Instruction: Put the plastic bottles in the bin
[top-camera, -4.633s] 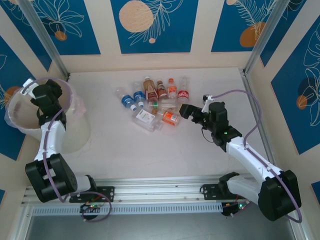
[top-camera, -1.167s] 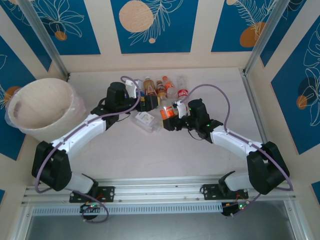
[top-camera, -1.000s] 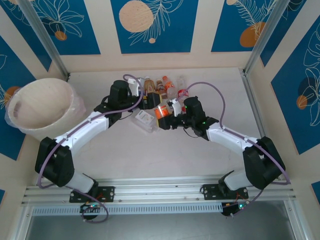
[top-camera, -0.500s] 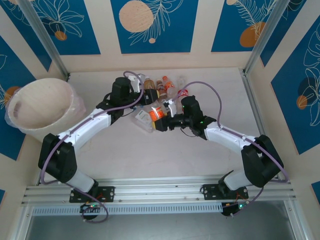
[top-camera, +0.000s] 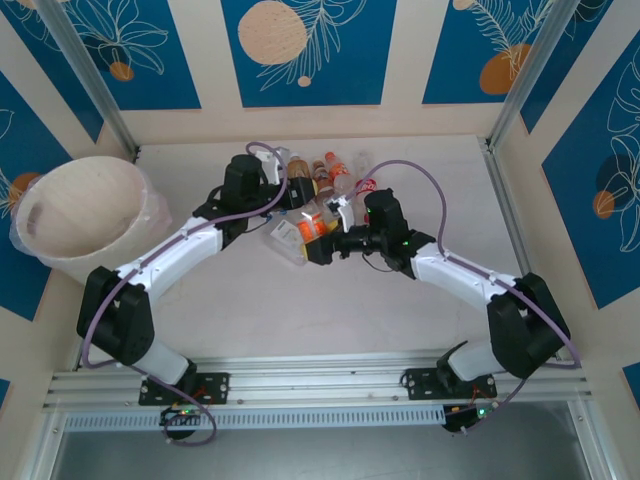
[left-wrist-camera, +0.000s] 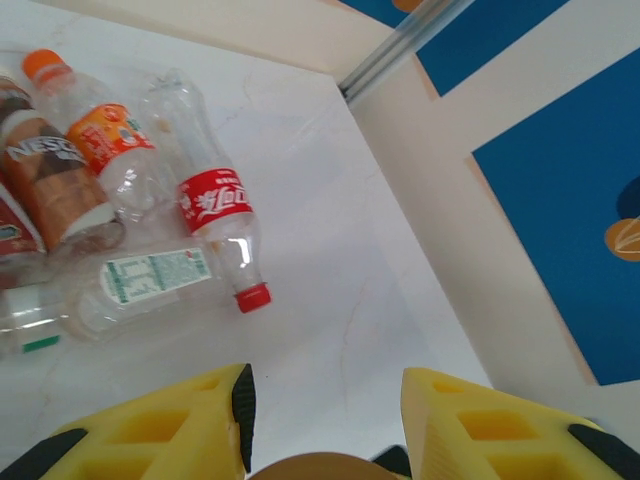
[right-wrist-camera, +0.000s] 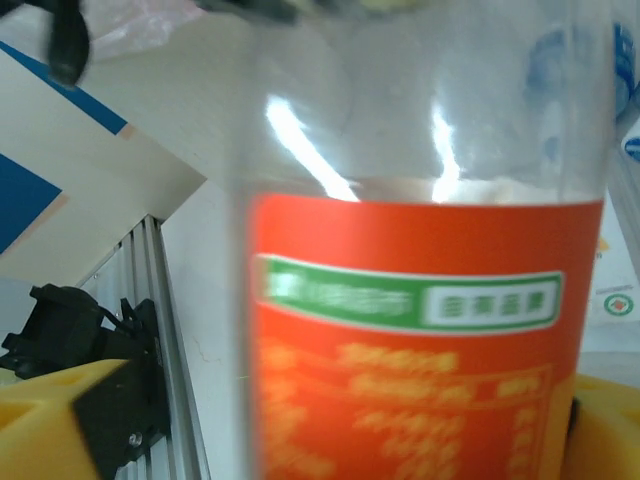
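Straddling orange-label clear bottle (right-wrist-camera: 420, 330), right jaws spread; left jaws pinching brown bottle (left-wrist-camera: 315, 467).

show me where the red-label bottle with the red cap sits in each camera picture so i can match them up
Top external: red-label bottle in the upper middle of the picture, slightly right of centre.
Left wrist: the same bottle lies left of centre, its red cap pointing toward the bottom of the picture.
Shared landmark: the aluminium corner post, beyond the bottle to its right in both.
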